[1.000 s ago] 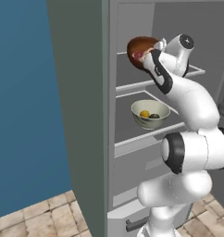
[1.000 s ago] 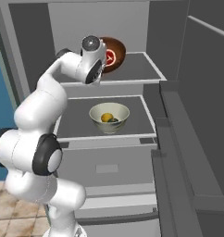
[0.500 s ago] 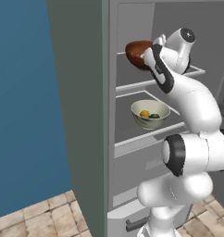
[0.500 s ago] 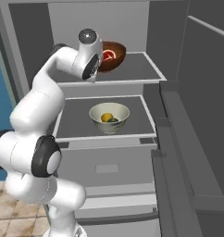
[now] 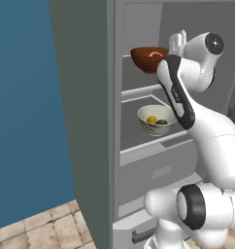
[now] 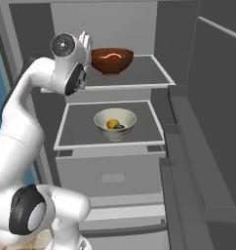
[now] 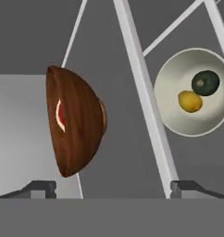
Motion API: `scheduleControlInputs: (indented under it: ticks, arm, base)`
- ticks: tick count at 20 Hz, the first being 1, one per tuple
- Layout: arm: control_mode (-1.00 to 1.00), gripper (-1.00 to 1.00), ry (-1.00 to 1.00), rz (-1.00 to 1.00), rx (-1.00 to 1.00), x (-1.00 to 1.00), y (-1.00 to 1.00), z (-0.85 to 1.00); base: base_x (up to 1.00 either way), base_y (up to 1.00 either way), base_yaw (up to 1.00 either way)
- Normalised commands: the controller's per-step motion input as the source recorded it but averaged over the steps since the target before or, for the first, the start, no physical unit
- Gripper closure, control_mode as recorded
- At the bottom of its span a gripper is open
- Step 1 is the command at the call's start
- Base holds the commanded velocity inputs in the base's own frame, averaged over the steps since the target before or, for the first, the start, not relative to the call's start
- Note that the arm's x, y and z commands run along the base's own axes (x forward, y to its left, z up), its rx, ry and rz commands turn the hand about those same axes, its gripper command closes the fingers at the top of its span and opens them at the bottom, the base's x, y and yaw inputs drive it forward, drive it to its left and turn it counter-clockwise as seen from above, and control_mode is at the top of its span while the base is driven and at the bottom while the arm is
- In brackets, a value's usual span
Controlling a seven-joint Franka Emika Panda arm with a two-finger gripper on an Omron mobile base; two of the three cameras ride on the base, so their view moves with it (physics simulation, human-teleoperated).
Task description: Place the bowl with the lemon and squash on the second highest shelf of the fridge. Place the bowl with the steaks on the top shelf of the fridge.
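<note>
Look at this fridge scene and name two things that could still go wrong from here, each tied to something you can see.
1. The tool stands open close beside the wooden bowl with the steaks on the top shelf. A careless pull-back could clip the bowl and drag it forward.

2. That bowl sits near the middle of the shelf, but a hard nudge might still tip it onto the white bowl with the lemon and squash below.
</note>
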Motion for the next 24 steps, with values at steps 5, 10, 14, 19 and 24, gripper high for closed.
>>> scheduleControlInputs:
  ticks: [5, 10, 14, 19, 24]
  arm:
    - [-1.00, -1.00, -0.14, -0.10, 0.00, -1.00, 0.23, 0.73]
    - [-1.00, -1.00, -0.11, -0.09, 0.00, -1.00, 0.06, 0.41]
    - [-1.00, -1.00, -0.08, -0.03, 0.00, -1.00, 0.00, -0.11]
    - [-1.00, -1.00, -0.01, -0.03, 0.00, -1.00, 0.01, -0.23]
    - [-1.00, -1.00, -0.03, -0.05, -0.03, -1.00, 0.00, -0.07]
  base:
    - [0.00, 0.00, 0.00]
    - [0.00, 0.00, 0.00]
    - [0.00, 0.00, 0.00]
    - [0.00, 0.00, 0.00]
    - [0.00, 0.00, 0.00]
